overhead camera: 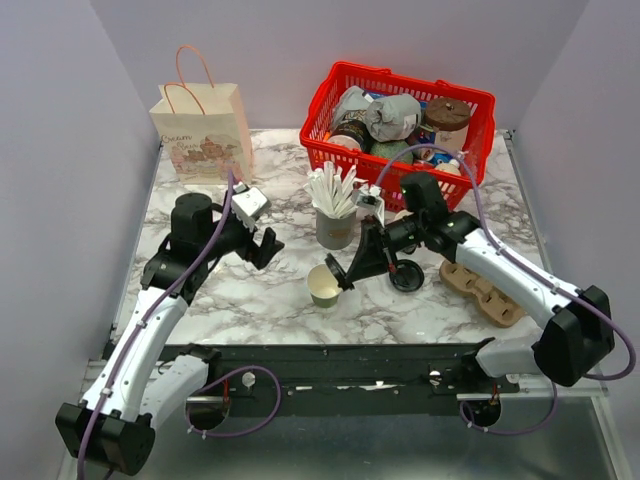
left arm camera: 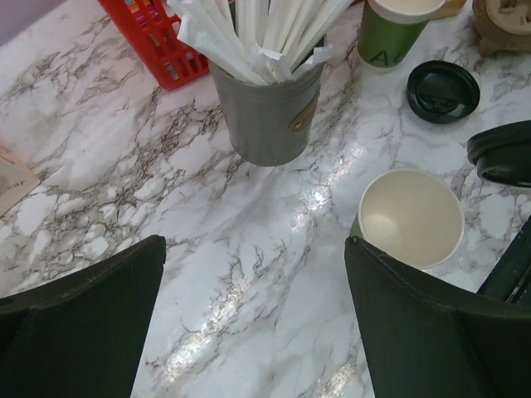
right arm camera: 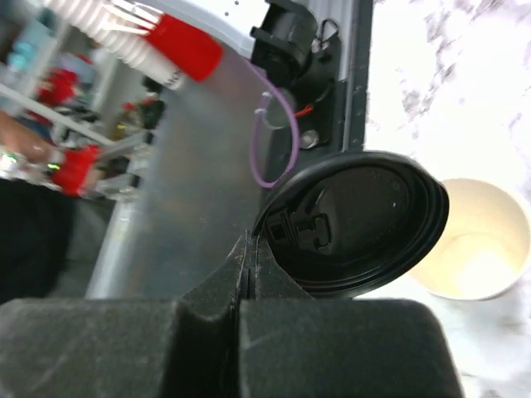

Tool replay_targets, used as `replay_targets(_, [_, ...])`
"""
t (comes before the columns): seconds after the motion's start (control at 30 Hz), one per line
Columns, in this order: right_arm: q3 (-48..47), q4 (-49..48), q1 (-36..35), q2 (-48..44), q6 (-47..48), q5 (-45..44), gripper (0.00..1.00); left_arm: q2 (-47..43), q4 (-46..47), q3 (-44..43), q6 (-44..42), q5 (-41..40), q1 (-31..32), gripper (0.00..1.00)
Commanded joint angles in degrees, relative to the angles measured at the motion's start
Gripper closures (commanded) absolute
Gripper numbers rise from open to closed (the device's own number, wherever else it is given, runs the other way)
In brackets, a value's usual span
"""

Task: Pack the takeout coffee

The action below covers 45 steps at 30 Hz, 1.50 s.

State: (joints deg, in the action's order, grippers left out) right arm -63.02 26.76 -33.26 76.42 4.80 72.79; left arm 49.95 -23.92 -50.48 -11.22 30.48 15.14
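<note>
Very little can be read. On the paper bag (overhead camera: 205, 135) a pink picture is printed with a line of writing above it, but the letters are too small to be made out. On the green cup (left arm camera: 390, 37) a pale mark like a letter A is seen. A small brownish label is fixed on the grey cup (left arm camera: 265, 116); its text cannot be read. Moulded shapes are seen inside the lid (right arm camera: 357, 224), without clear letters. The labels in the basket (overhead camera: 322, 130) are blurred.

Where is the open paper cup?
Top view: the open paper cup stands mid-table, nearer the arms than the grey stick cup, beside the black lid in the right gripper.
</note>
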Motion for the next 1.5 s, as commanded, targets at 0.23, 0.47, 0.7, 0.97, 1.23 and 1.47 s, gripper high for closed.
replay_targets(0.23, [10.29, -50.14, 0.38, 6.36, -45.93, 4.47, 0.97, 1.28, -2.27, 1.26, -10.05, 1.95, 5.69, 0.04])
replay_targets(0.47, [12.13, -53.49, 0.38, 7.51, -47.95, -1.07, 0.96, 3.21, 1.51, 1.79, -9.78, 1.07, 8.42, 0.04])
replay_targets(0.7, [18.27, -61.02, 0.38, 7.86, -53.29, -5.38, 0.95, 4.45, 4.23, 2.93, -8.91, 0.37, 9.12, 0.04])
replay_targets(0.97, [20.13, -66.05, 0.38, 10.50, -55.95, -7.84, 0.94, 4.71, 5.20, 5.12, -8.46, 1.42, 10.61, 0.04])
replay_targets(1.23, [21.45, -65.08, 0.38, 11.47, -56.83, -10.04, 0.93, 6.38, 8.80, 6.45, -5.31, -0.42, 14.56, 0.04])
replay_targets(1.47, [22.07, -64.73, 0.38, 12.00, -57.27, -10.65, 0.92, 8.05, 10.74, 6.45, -5.82, -1.04, 16.59, 0.04])
